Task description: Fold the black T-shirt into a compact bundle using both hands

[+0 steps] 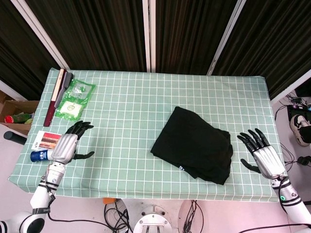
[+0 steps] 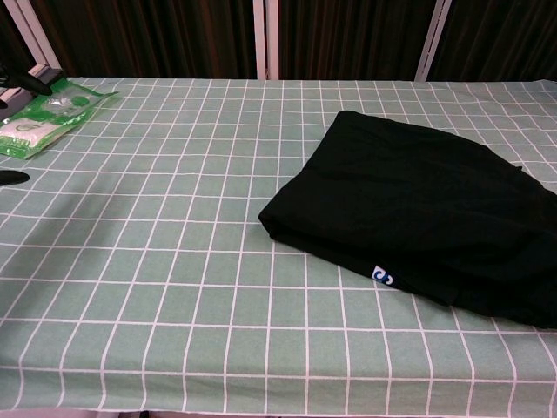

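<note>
The black T-shirt (image 1: 192, 144) lies folded into a flat bundle on the right half of the checked green table (image 1: 131, 111); a small blue and white label shows at its near edge (image 2: 381, 276). My right hand (image 1: 263, 155) hovers open to the right of the bundle, fingers spread, clear of the cloth. My left hand (image 1: 69, 144) is open near the table's left edge, far from the shirt. In the chest view only the left hand's dark fingertips (image 2: 17, 80) show at the left border, and the T-shirt (image 2: 426, 218) fills the right side.
A green packet (image 1: 75, 99) and dark flat sticks (image 1: 57, 94) lie at the far left of the table. A printed card (image 1: 45, 140) and a blue-capped item (image 1: 38, 156) sit by my left hand. A cardboard box (image 1: 14, 116) stands on the floor at left.
</note>
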`<move>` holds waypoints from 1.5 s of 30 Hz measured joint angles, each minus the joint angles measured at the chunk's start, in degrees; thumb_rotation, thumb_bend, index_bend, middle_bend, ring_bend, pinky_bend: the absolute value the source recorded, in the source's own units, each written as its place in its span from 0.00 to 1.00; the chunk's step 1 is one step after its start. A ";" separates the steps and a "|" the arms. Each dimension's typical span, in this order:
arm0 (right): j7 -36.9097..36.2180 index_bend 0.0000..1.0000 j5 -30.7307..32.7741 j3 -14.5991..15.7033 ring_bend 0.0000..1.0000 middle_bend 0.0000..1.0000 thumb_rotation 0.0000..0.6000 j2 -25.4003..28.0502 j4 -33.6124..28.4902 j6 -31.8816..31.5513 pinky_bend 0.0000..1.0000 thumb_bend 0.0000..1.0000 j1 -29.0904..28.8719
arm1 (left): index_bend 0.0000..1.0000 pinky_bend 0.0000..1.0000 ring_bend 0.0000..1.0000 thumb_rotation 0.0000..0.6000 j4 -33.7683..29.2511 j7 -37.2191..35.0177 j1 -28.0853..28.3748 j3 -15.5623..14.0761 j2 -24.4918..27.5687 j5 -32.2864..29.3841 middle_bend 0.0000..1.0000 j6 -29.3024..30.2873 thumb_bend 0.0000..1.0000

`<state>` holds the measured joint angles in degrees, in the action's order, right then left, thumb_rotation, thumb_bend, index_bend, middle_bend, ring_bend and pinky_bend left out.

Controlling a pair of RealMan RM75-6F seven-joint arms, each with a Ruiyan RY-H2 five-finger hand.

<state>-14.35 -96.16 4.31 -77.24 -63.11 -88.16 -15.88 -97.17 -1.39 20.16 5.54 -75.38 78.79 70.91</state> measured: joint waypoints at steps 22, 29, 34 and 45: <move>1.80 0.43 9.57 -6.16 0.04 0.21 1.00 -7.48 0.50 24.94 0.09 0.32 -9.93 | 0.20 0.15 0.06 1.00 0.62 -1.22 -1.14 -0.48 0.48 -0.22 0.12 0.76 0.14; 0.39 0.61 8.26 -5.87 0.07 0.25 1.00 -8.41 0.45 21.75 0.12 0.52 -9.35 | 0.20 0.15 0.06 1.00 0.79 -1.71 -1.35 -0.60 0.36 0.14 0.12 0.98 0.14; 1.59 0.63 7.50 -6.20 0.07 0.25 1.00 -8.05 0.47 17.50 0.12 0.56 -8.23 | 0.20 0.15 0.06 1.00 0.73 -1.64 -1.31 -0.56 0.58 0.39 0.12 1.01 0.14; 11.17 0.61 9.64 -9.02 0.07 0.25 1.00 -0.96 -3.51 7.45 0.12 0.57 -2.97 | 0.20 0.15 0.06 1.00 0.98 -1.92 -0.89 -0.61 0.50 0.66 0.12 0.19 0.14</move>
<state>-3.18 -86.51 -4.70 -78.20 -66.62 -80.70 -18.85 -96.20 -3.31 19.28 4.93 -74.89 79.45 71.10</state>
